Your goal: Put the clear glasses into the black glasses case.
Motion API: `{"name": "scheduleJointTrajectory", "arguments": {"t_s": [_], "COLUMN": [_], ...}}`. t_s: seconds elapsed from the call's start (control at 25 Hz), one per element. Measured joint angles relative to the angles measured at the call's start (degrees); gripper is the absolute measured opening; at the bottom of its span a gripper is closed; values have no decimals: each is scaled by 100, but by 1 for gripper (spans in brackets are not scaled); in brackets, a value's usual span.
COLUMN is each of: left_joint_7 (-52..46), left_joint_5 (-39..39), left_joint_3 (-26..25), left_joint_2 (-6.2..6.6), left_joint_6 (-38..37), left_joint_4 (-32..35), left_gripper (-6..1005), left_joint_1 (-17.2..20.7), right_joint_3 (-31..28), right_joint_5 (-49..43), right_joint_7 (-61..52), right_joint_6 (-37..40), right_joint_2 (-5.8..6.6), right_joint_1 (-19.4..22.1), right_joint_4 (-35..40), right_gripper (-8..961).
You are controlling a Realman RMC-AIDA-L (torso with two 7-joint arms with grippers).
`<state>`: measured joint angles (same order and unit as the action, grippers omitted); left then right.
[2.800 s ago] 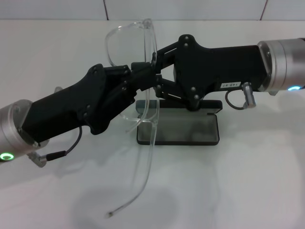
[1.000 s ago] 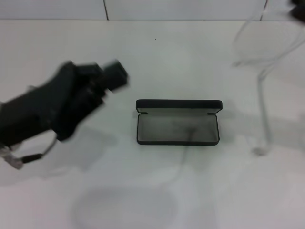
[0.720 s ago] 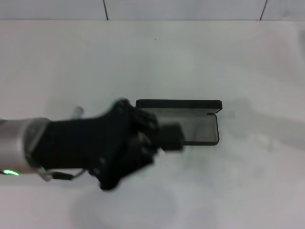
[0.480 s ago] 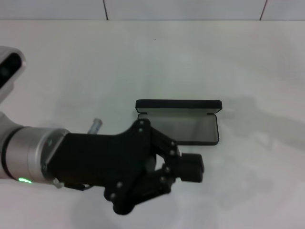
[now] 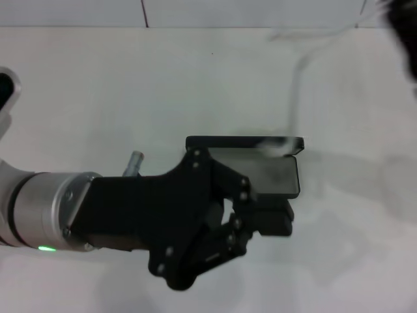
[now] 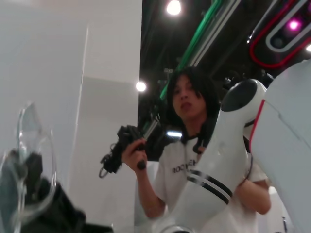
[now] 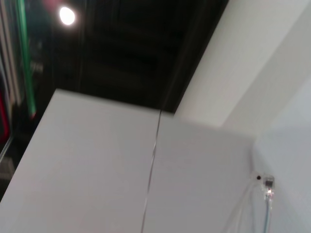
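The black glasses case [image 5: 277, 173] lies open on the white table, lid at the back, grey lining showing. My left gripper [image 5: 273, 218] hovers over its front left part and hides that corner; its fingers are together with nothing between them. The clear glasses [image 5: 294, 85] hang in the air at the back right, one thin arm reaching down towards the case's lid. They are held by my right gripper [image 5: 402, 23], a dark blur at the top right corner. The left wrist view shows a clear lens [image 6: 29, 160]; the right wrist view shows an arm tip [image 7: 266, 191].
White table [image 5: 98, 98] all around the case, with a tiled wall [image 5: 247, 12] at the back. In the left wrist view a person [image 6: 187, 160] with a hand controller stands beyond the robot's white body [image 6: 228, 160].
My left gripper moved away from the glasses, swung left, then came down to the case's front left. The right gripper carried the glasses to the upper right, briefly out of view, and one arm now hangs over the lid.
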<state>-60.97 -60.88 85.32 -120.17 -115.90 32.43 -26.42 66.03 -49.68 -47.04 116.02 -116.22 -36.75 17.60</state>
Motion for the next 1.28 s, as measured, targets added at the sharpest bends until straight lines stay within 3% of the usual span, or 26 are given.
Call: {"name": "scheduleJointTrajectory", "arguments": {"t_s": [0.24,0.56,0.92,1.28], "left_joint_7": [184,260,96,87], "left_joint_5": [442,1091,1132,1119], "left_joint_3": [49,17,25,13], "left_joint_2": [-10,28,29,29], "left_joint_6": [11,118,404,516], "left_joint_4": [-168,-517,-532,-689], "left_gripper": [50,50,49,49], "left_joint_1": [24,71,28,8], "right_joint_3": [545,660,1314,1633], "right_joint_5": [20,-12,-33,-34], "right_joint_7": [144,169,132,167], "right_joint_6": [-366,-602,-1289,-1471], "right_joint_2": [2,4,20,3], "right_joint_1": [-160,-145,-381,-504], "right_joint_4": [-67,-74,102,281], "right_gripper": [105,106,107,98]}}
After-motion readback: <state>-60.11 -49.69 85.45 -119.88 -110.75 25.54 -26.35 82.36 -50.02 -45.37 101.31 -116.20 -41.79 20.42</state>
